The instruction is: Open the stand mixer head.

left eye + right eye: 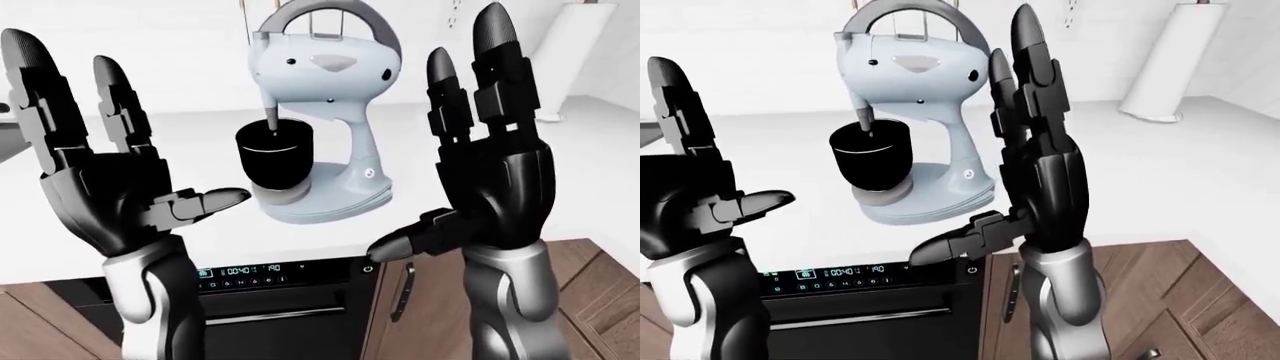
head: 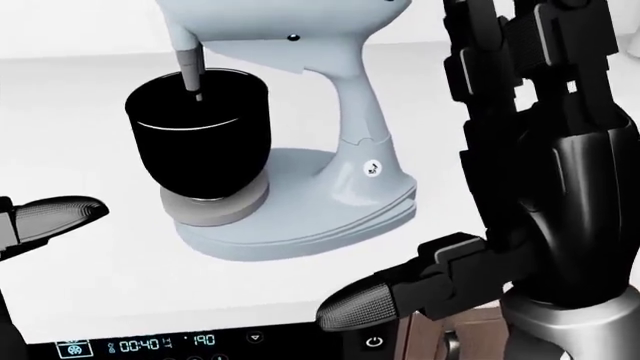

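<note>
On the white surface (image 1: 520, 172), between both raised arms, stands the stand mixer (image 1: 320, 127), head down over its black bowl (image 1: 274, 154). Left robot hand (image 1: 100, 172) and right robot hand (image 1: 490, 165): fingers spread, empty. Approach step; next, reach under the head and lift.

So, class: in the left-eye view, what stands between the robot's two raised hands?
The stand mixer with its black bowl, set on the white counter, shows between the open left hand and right hand.

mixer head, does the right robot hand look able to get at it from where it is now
Probably yes. The right robot hand is open and raised beside the mixer head, nothing between them; only the black bowl sits below the head, on its other side.
</note>
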### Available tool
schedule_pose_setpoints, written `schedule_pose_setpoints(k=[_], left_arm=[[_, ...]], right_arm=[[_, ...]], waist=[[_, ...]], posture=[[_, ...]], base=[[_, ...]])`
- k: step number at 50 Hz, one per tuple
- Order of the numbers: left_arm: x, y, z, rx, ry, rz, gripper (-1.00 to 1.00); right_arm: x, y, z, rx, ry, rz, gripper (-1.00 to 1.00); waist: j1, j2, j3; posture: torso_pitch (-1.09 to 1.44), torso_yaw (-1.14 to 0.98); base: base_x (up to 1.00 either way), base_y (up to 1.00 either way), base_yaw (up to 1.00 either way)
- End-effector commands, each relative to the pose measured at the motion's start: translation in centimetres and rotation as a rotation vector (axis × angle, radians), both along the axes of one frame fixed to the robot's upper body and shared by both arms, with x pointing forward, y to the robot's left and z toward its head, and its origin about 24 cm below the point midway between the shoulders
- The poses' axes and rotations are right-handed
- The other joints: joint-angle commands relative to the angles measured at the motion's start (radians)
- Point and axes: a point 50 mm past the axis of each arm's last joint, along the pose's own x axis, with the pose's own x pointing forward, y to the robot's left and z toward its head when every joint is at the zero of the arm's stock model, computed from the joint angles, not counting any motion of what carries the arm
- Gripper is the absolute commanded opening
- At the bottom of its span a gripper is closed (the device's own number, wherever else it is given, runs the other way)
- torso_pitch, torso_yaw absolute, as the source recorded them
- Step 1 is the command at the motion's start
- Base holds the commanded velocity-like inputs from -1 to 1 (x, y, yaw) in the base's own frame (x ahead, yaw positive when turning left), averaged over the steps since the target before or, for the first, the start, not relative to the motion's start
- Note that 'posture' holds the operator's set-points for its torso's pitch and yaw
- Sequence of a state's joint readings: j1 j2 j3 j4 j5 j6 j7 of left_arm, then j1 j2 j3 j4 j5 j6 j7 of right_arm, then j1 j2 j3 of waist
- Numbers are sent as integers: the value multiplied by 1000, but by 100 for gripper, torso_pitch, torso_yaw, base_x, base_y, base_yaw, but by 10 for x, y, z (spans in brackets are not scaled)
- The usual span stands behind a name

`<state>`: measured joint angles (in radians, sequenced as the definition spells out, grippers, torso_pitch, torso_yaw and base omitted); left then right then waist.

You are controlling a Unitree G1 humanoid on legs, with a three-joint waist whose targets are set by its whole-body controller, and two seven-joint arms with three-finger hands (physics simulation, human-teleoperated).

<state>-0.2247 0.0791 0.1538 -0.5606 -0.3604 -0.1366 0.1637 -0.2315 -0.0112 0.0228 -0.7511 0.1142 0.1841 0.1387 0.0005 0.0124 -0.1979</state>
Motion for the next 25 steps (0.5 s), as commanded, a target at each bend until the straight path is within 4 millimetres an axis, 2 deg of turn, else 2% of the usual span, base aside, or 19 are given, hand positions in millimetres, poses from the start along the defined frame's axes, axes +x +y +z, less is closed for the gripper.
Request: schedule_pose_setpoints(k=[1,7,8,10,16,25], left_arm=[[-4,-2,9,12,-59,-4,100],[-4,-1,9,13,-61,0,100],[-4,-2,9,13,-62,-2,100],[-4,-2,10,13,-63,-4,100],[-4,-2,11,16,-67,-4,100],[-3,0,13,13,-70,3,100]], right_arm=[[-3,-1,9,52,-2,36,100],[4,-6,5,111,151,83,100],[5,-6,0,56,167,73,100],[7,-7,-3,67,207,69,100],[11,-10,-21,-44,289,34,100],[9,-18,-24,-174,344,16,100]], waist=[[0,2,-7],[2,-2,-10],[2,-3,-10],[2,-5,-11],[3,-7,-14],[3,-7,-15]], posture=[[-24,0],[-24,0],[-24,0],[-24,0],[-24,0],[-24,0]], base=[[0,0,0],[0,0,0],[0,0,0],[0,0,0],[0,0,0],[0,0,0]])
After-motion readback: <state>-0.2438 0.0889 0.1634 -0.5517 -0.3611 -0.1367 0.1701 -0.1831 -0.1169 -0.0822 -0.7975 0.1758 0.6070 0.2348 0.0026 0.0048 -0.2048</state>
